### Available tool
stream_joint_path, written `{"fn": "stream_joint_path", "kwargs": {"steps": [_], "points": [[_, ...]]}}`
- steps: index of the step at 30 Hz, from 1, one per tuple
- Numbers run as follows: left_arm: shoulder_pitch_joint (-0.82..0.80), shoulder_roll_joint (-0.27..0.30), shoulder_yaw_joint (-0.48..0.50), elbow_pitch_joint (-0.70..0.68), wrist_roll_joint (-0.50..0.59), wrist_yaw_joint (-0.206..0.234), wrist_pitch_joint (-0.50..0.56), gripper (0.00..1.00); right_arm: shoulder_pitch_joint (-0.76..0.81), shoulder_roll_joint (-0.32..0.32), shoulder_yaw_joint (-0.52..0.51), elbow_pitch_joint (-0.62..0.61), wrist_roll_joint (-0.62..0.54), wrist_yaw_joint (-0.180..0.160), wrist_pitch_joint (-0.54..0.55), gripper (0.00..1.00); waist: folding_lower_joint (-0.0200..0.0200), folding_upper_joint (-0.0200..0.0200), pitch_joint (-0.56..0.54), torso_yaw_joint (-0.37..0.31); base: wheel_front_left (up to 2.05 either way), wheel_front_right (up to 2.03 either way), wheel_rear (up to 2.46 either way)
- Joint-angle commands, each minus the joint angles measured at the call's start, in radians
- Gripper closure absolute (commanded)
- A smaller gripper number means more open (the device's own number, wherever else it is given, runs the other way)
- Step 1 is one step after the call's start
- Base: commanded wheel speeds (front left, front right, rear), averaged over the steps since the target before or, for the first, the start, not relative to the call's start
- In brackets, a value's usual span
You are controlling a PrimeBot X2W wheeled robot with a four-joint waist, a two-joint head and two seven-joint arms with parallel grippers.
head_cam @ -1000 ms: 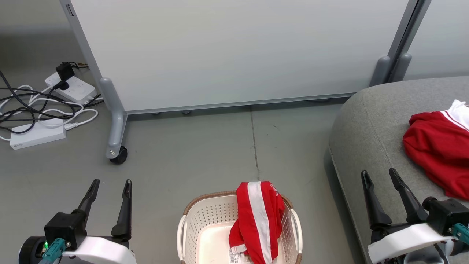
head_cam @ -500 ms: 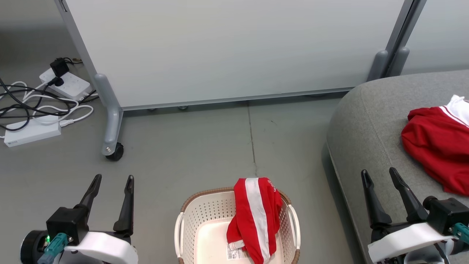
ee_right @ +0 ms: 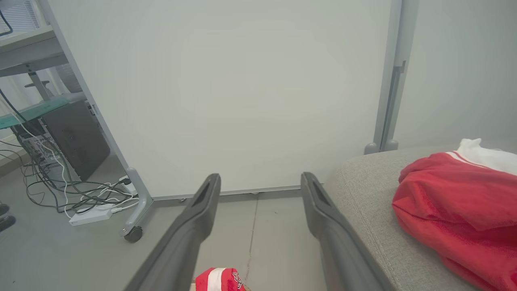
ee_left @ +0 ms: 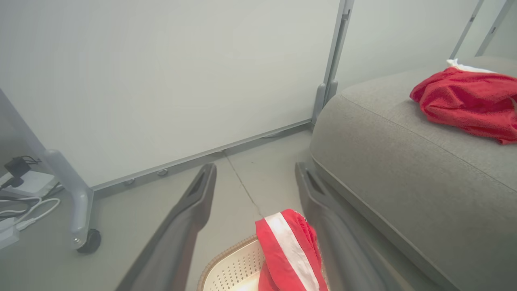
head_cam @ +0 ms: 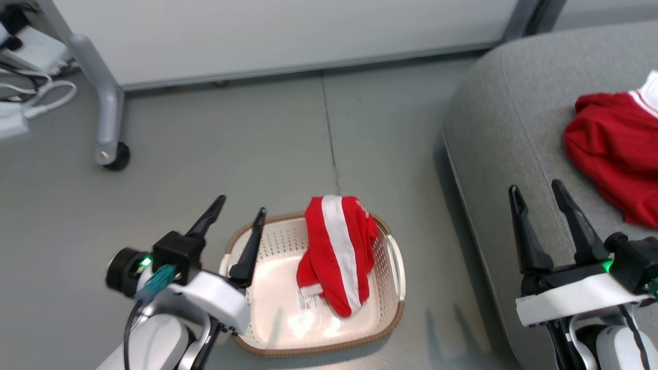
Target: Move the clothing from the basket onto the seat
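A cream perforated basket (head_cam: 390, 267) with a brown rim stands on the floor, seen in the head view. Red clothing with a white stripe (head_cam: 336, 246) drapes over its far rim and into it; the left wrist view shows the same piece (ee_left: 288, 250). Another red piece (head_cam: 614, 149) lies on the grey seat (head_cam: 493, 128) at the right. My left gripper (head_cam: 241, 205) hangs open over the basket's left edge, nothing between its fingers. My right gripper (head_cam: 537, 187) stands open above the seat's front edge, empty.
A wheeled grey panel stand (head_cam: 105, 128) and white partition (head_cam: 257, 36) rise behind the basket. Cables and power strips (head_cam: 20, 92) lie at the far left. Bare floor (head_cam: 231, 154) lies between the partition and the basket.
The head camera has tipped down, so the whole picture shifted. My left gripper has swung right, from beside the basket to over its left edge. The right gripper stays open over the seat.
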Motion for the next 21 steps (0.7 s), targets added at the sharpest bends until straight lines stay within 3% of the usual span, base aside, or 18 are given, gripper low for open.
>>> {"fn": "stream_joint_path", "kwargs": {"steps": [1, 14, 21], "points": [[-0.032, -0.005, -0.010, 0.025, 0.012, -0.015, 0.002, 0.00, -0.019, -0.004, -0.006, -0.007, -0.004, 0.000, -0.008, 0.00, 0.0000, -0.0001, 0.079, -0.045, 0.00, 0.00, 0.00], [-0.290, -0.147, -0.129, 0.473, 0.044, -0.192, 0.054, 0.00, -0.113, -0.004, -0.009, -0.060, 0.015, 0.000, -0.058, 0.00, 0.0000, -0.0001, 0.348, -0.164, 0.00, 0.00, 0.00], [-0.414, -0.204, -0.139, 0.732, 0.020, -0.261, 0.111, 0.00, -0.147, -0.004, 0.012, -0.071, 0.041, 0.000, -0.095, 0.00, 0.0000, -0.0001, 0.478, -0.231, 0.00, 0.00, 0.00]]}}
